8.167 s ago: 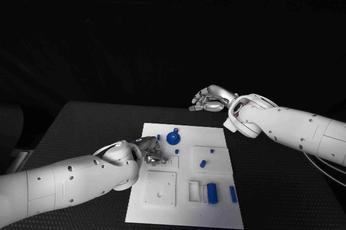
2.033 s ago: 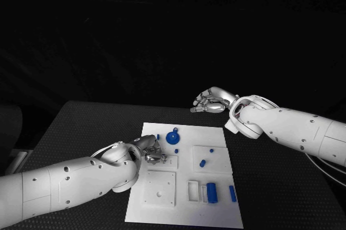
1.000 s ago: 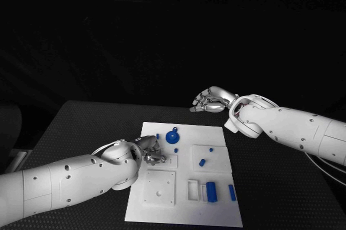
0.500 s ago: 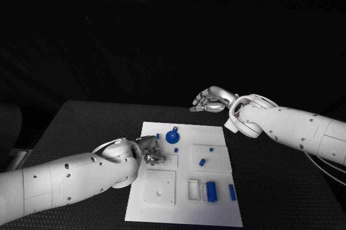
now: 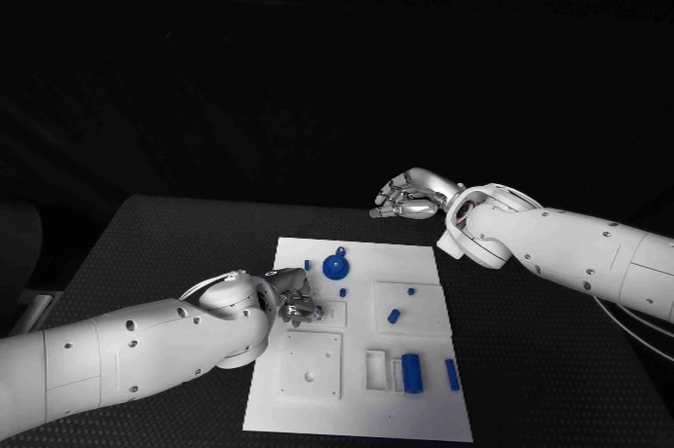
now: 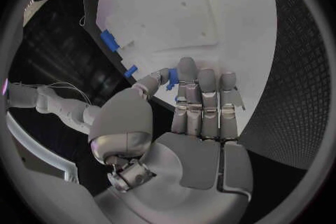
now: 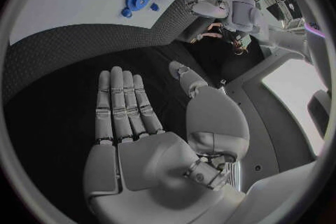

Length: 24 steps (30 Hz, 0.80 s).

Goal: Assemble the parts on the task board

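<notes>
Barely shifted since earlier, left hand pinches a small blue part over the task board (right hand hovers flat, holding nothing)

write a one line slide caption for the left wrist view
Left hand pinches a small blue part between thumb and fingertip, just over the white task board.

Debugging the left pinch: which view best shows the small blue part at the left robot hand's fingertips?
Left wrist view: small blue part sits between fingertips of the left robot hand. Head view: hand covers most of it. Right wrist view: too small to tell.
</notes>
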Motion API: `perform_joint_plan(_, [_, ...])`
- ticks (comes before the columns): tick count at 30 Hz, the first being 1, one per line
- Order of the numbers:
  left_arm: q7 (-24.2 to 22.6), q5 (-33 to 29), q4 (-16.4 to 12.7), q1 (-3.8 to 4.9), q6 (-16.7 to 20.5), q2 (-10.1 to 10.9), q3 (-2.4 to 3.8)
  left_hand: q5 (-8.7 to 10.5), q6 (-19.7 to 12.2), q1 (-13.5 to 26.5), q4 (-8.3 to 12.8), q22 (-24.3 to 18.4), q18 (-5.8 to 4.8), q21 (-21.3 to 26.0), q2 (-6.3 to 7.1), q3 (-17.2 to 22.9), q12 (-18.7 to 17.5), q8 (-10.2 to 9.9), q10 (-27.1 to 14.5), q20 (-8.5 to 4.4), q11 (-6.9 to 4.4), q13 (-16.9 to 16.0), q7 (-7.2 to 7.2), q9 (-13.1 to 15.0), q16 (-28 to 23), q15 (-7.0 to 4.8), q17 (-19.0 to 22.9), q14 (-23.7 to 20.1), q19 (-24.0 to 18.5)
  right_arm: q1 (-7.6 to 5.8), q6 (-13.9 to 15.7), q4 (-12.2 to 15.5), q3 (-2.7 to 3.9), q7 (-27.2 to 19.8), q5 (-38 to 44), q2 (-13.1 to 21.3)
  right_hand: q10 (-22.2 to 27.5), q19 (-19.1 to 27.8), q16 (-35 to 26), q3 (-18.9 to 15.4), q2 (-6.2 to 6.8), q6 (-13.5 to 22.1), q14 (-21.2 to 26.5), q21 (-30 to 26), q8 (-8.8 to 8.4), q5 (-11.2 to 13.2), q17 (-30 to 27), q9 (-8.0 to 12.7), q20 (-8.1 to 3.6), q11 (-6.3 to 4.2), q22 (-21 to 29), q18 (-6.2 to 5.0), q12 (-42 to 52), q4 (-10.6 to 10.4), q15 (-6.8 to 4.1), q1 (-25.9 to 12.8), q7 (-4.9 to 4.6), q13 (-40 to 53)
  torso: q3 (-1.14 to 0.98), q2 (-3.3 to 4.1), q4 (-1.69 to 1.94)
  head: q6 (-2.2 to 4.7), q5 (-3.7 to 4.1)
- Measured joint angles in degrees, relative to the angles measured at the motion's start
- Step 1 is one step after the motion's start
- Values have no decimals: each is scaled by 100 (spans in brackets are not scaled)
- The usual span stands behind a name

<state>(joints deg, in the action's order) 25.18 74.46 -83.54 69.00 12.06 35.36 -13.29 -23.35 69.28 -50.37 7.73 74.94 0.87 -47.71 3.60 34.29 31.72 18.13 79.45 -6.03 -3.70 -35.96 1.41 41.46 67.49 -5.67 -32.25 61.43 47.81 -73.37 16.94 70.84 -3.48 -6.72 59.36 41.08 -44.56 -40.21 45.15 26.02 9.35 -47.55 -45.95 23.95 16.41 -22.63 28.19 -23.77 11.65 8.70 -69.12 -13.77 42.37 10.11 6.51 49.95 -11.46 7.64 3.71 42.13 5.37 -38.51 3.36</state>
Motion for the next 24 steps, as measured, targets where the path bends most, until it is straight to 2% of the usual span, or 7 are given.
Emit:
perform_joint_plan(5, [4,-5,1,-1,8,-1,0,-24,1,169,14,0,-1,-19,-169,-1,24,13,-8,0,8,-12,-1,10,40,0,3,0,0,0,-1,0,0,1,0,1,0,0,0,0,0,0,0,0,0,0,0,0,0,0,-5,0,0,0,0,0,0,0,0,0,0,8,0])
perform_joint_plan(11, [6,-9,2,-3,19,-1,0,-34,10,281,22,-1,0,-20,-281,-8,62,24,5,0,-2,-14,-10,14,40,0,6,0,0,0,-2,1,0,2,0,1,0,0,0,0,0,0,0,0,0,0,0,0,0,0,-5,1,0,0,0,0,0,-5,1,-1,2,22,-2])
perform_joint_plan(15, [6,-42,8,-1,-14,0,9,-34,22,287,29,-1,0,-21,-287,-15,62,24,19,0,-10,-20,-22,14,40,0,6,0,0,0,-3,1,0,2,0,1,0,0,0,0,0,0,0,0,0,0,1,0,0,0,-5,0,0,0,0,0,0,-11,2,-1,2,20,-4])
perform_joint_plan(19, [6,-126,22,7,-131,7,44,-34,23,290,29,-1,0,-21,-290,-15,62,24,20,0,-10,-20,-23,18,40,0,8,0,0,0,-5,1,0,3,0,-1,0,0,0,0,0,0,0,0,0,0,-4,0,0,0,-5,0,0,0,0,0,0,-12,2,-1,0,13,-6])
perform_joint_plan(24, [2,-297,19,42,-291,31,63,122,23,317,-2,-2,0,-20,-316,49,62,22,0,20,-22,-20,-23,18,40,21,21,-26,-21,0,-8,-2,0,4,0,3,0,0,0,0,0,0,0,0,0,-22,-4,5,0,0,-8,0,0,0,0,0,0,-12,2,-1,-3,11,-2])
